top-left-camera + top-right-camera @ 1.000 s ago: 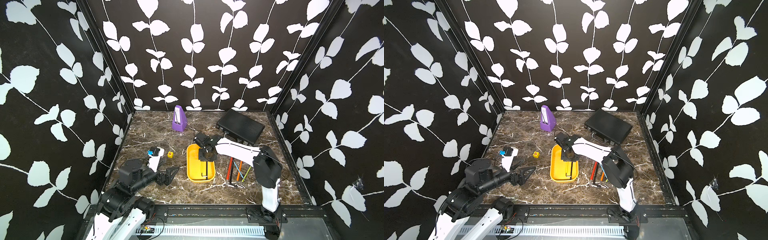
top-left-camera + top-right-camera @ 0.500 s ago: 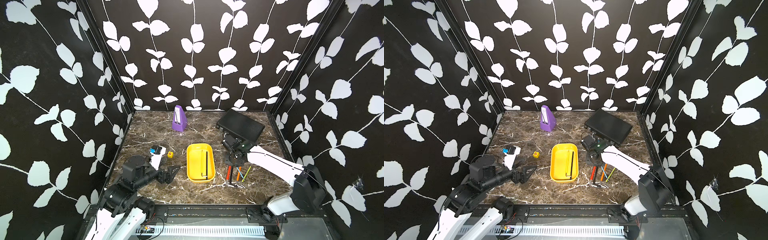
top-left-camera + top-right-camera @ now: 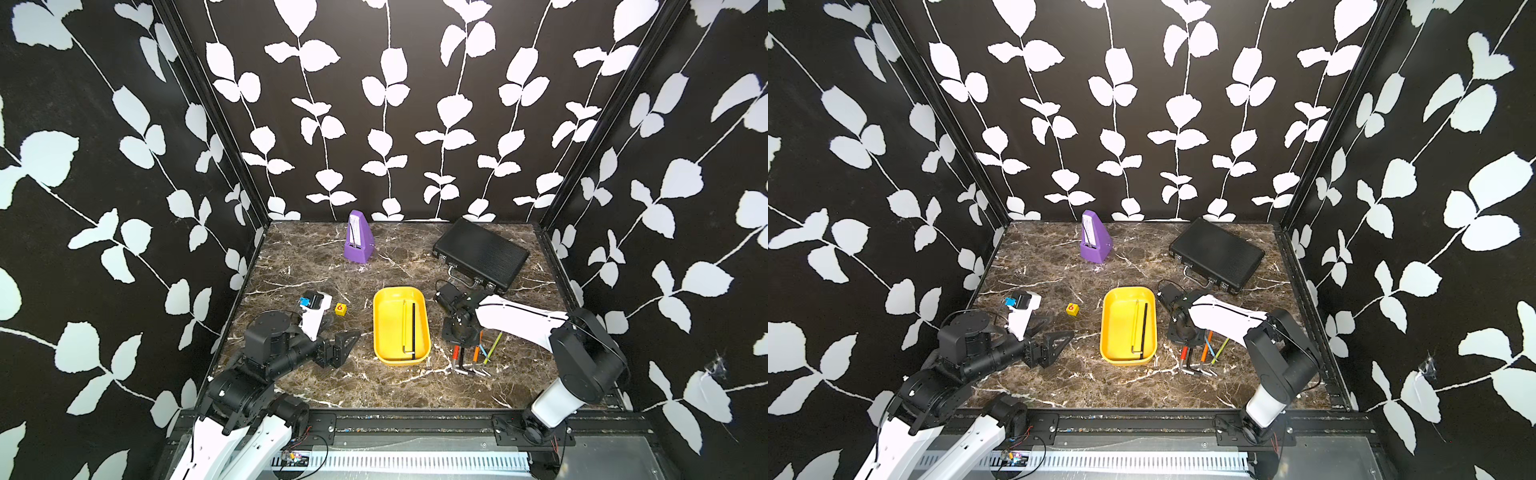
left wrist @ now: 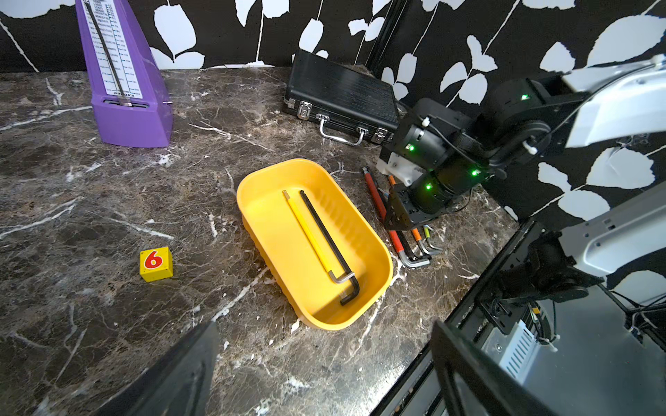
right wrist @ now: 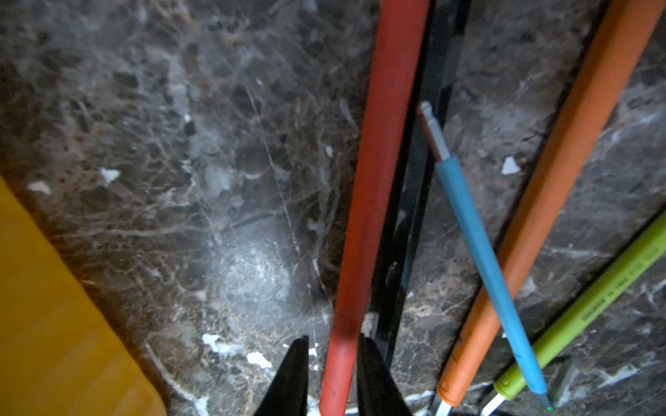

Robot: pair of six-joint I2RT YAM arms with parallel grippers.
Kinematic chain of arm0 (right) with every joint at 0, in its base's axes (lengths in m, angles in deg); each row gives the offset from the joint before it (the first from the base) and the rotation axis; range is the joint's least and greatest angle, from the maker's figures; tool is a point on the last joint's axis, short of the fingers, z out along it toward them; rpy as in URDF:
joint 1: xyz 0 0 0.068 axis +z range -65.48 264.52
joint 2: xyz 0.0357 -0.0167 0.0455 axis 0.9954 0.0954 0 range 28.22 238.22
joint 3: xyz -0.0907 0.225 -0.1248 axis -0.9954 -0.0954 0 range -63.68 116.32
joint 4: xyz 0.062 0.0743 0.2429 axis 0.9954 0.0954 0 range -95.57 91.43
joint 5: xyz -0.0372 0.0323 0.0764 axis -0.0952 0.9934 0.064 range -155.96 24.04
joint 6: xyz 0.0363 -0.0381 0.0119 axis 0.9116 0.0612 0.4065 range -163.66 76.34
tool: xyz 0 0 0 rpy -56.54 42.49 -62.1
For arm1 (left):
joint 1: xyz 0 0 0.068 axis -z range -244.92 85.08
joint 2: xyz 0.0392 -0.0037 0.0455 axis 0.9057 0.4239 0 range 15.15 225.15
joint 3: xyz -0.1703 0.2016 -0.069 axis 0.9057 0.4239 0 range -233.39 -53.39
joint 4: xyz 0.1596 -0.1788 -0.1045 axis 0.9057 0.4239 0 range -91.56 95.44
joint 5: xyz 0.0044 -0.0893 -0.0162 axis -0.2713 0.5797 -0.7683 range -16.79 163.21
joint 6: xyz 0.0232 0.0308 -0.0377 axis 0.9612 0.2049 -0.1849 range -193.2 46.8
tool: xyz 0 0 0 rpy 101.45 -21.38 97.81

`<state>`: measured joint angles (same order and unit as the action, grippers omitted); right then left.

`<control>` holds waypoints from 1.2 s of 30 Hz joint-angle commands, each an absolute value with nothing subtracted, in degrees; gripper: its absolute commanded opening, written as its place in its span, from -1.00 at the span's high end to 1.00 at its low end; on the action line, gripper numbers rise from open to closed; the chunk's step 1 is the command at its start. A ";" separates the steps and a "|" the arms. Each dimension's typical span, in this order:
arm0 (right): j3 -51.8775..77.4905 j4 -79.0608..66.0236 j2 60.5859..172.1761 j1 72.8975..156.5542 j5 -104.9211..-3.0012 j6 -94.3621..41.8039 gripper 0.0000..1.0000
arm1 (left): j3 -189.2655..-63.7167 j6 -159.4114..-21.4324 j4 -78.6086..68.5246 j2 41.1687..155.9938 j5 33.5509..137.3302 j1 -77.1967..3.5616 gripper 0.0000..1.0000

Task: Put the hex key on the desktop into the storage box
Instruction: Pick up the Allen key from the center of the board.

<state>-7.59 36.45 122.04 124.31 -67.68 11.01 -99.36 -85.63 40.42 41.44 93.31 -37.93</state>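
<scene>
The right gripper (image 5: 333,356) has swung off the storage box (image 3: 384,332) (two keys (image 3: 413,328) already lie inside) to the bunch (image 3: 473,359) at its 3 o'clock on the desktop (image 3: 316,286). Its fingers straddle the red hex key (image 5: 374,180), slightly apart and not yet pinching, so another pick looks close. The left gripper (image 3: 343,347) idles at 9 o'clock, fingers wide apart.

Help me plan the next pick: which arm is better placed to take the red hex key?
Right. The right pincer straddles the red hex key on the desktop beside the storage box; the left pincer sits on the box's other side.
</scene>
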 commanded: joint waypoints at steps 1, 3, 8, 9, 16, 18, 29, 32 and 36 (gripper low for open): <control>-8.80 36.43 121.69 124.06 -68.09 12.06 0.43 | -99.02 -85.33 39.74 41.34 93.69 -37.58 -0.86; -9.18 36.61 121.52 123.99 -68.32 12.15 0.42 | -99.04 -85.33 39.66 41.34 93.69 -37.58 -0.85; -10.83 34.14 122.96 122.57 -66.10 12.42 0.43 | -99.04 -85.33 39.71 41.25 93.69 -37.56 -0.85; -11.02 33.58 123.33 122.27 -65.68 12.43 0.45 | -99.06 -85.33 39.67 41.24 93.69 -37.58 -0.85; -10.16 32.81 125.64 121.72 -65.26 11.53 0.51 | -99.04 -85.33 39.67 41.34 93.67 -37.58 -0.86; -9.97 32.77 126.67 121.72 -65.01 11.44 0.52 | -99.02 -85.33 39.67 41.34 93.61 -37.58 -0.85; -7.91 33.49 129.61 121.76 -64.15 9.76 1.00 | -99.09 -85.33 39.66 41.34 93.60 -37.58 -0.86; -6.52 33.74 128.67 121.70 -64.45 8.63 1.00 | -99.05 -85.24 39.67 41.52 93.69 -37.60 -0.86; -3.28 35.99 126.80 121.75 -66.08 6.85 1.00 | -99.02 -85.27 39.73 41.28 93.69 -37.58 -0.86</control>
